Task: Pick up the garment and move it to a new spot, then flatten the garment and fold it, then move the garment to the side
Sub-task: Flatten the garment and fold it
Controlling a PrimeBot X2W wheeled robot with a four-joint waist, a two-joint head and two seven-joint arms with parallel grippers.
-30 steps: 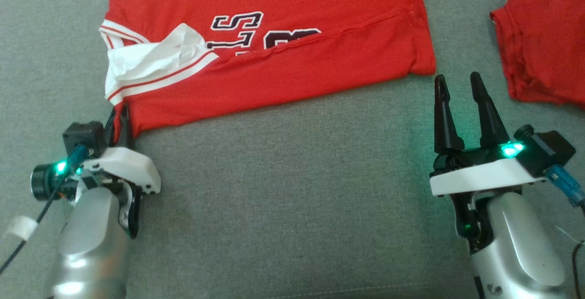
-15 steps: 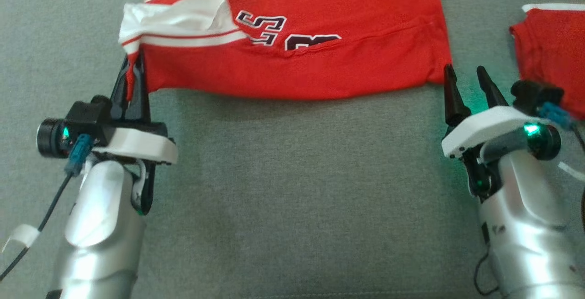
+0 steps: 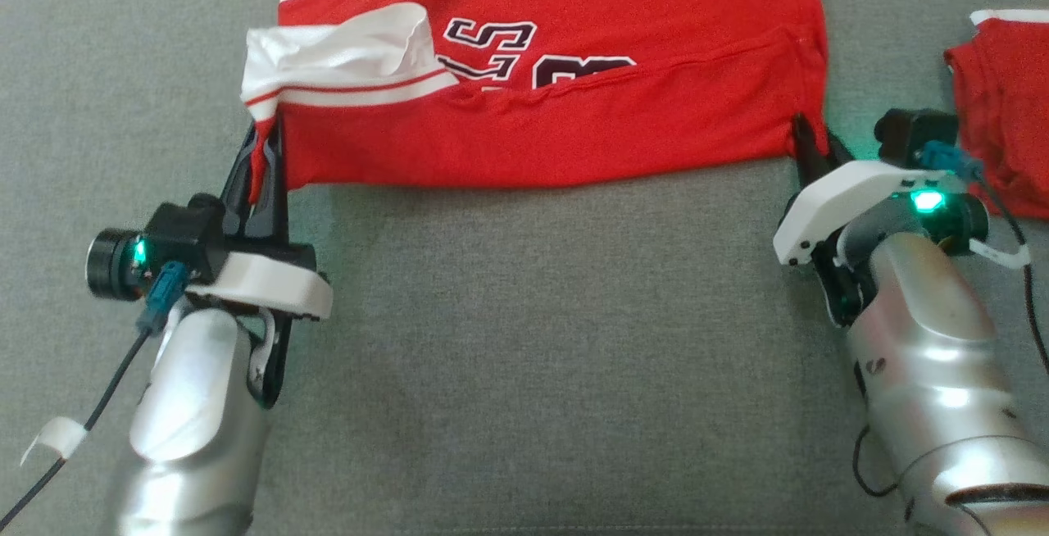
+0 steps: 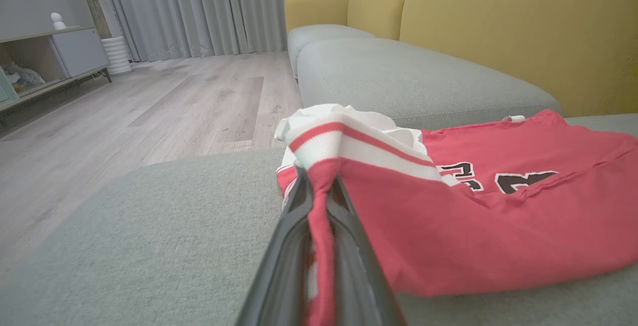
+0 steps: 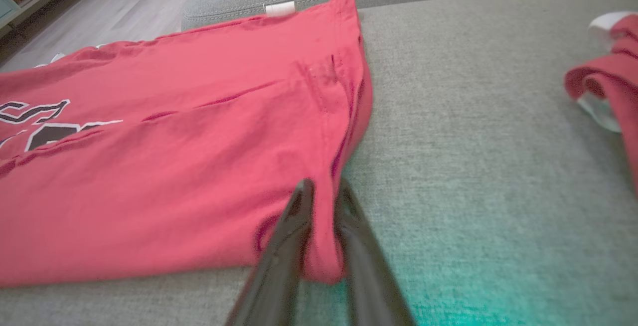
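Note:
The garment [image 3: 574, 126] is a red jersey with white trim and dark lettering, spread across the grey cushion [image 3: 533, 339]. My left gripper [image 3: 262, 130] is shut on its near left corner, and the white-trimmed edge is raised and folded over there. The left wrist view shows a strip of the garment [image 4: 473, 226] running down between the left gripper [image 4: 319, 174] fingers. My right gripper [image 3: 811, 138] is at the near right corner. In the right wrist view the right gripper [image 5: 324, 186] has its fingers closing on a fold of the garment [image 5: 174, 166].
A second red piece of clothing [image 3: 1000, 134] lies folded at the right, close to my right wrist, and appears again in the right wrist view [image 5: 608, 81]. A yellow sofa back [image 4: 498, 27] rises behind the cushion. Wooden floor [image 4: 149, 106] lies beyond its left edge.
My right gripper has reached forward to the jersey's near right corner and is closing from wide open onto the fabric. My left gripper, still shut on its corner, has moved forward and lifted it.

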